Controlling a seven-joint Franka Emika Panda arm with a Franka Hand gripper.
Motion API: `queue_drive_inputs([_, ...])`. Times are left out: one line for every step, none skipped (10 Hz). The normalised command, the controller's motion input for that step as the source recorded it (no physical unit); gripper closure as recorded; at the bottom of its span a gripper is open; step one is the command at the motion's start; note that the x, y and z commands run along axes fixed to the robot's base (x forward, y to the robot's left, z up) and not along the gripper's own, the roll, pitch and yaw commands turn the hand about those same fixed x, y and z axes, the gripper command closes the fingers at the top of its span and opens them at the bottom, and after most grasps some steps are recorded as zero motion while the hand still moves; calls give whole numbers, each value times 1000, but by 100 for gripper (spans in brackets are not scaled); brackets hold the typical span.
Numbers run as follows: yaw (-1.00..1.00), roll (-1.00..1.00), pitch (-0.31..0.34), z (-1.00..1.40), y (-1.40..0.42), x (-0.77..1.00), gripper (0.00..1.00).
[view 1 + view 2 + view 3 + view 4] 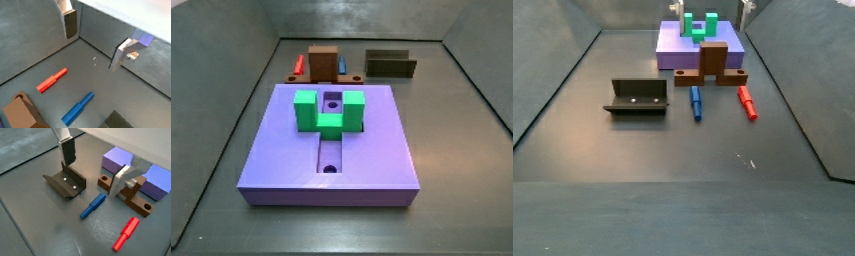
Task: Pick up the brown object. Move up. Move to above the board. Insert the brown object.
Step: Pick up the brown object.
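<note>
The brown object (714, 62) is a reddish-brown inverted-T-shaped block. It stands upright on the floor against the near end of the board (677, 47). It also shows in a side view (322, 62) and in both wrist views (133, 200) (22, 113). The lavender board (372, 150) carries a green U-shaped block (329, 111) over its slot. My gripper (91, 178) hangs open and empty high above the floor in front of the brown object. One silver finger (122, 179) is well above the height of the brown object. The gripper also shows in a wrist view (91, 52).
The dark fixture (636, 97) stands on the floor left of the brown object, also in a wrist view (65, 182). A blue peg (696, 100) and a red peg (747, 101) lie on the floor in front of the brown object. Grey walls enclose the floor.
</note>
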Motion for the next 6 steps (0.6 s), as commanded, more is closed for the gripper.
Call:
queue_drive_inputs([0, 0, -3, -100, 0, 0, 0])
queue_drive_inputs([0, 0, -4, -106, 0, 0, 0])
queue_drive_inputs([0, 0, -3, -109, 0, 0, 0])
queue_drive_inputs([0, 0, -3, -103, 0, 0, 0])
queue_drive_inputs([0, 0, 0, -31, 0, 0, 0])
queue_drive_inputs([0, 0, 0, -34, 0, 0, 0])
